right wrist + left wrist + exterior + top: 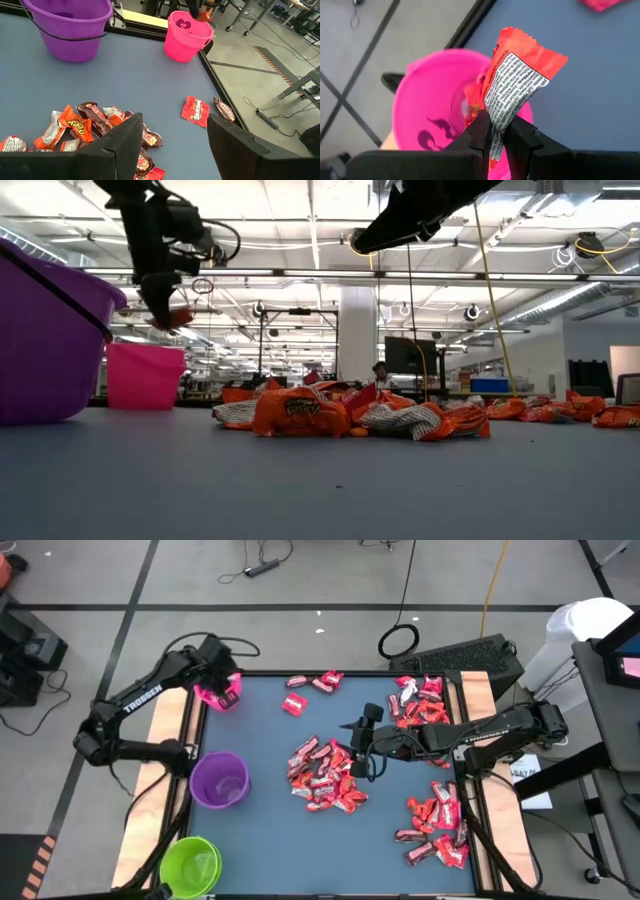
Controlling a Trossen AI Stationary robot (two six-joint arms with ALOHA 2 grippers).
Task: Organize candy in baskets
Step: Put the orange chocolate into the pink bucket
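Two grippers: left (pixel 495 137) fingers pinch candy (pixel 517 75); right (pixel 172 135) fingers apart over blue table (pixel 260 840).

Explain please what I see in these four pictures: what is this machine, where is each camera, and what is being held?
It is a robot with two dark arms at a blue table. One camera looks from above, one from table height, and one sits on each wrist. The left claw is shut on an orange candy above the pink tub. The right claw is open over the candy pile in the middle. A purple tub and a green tub stand on the left; more candy lies on the right.
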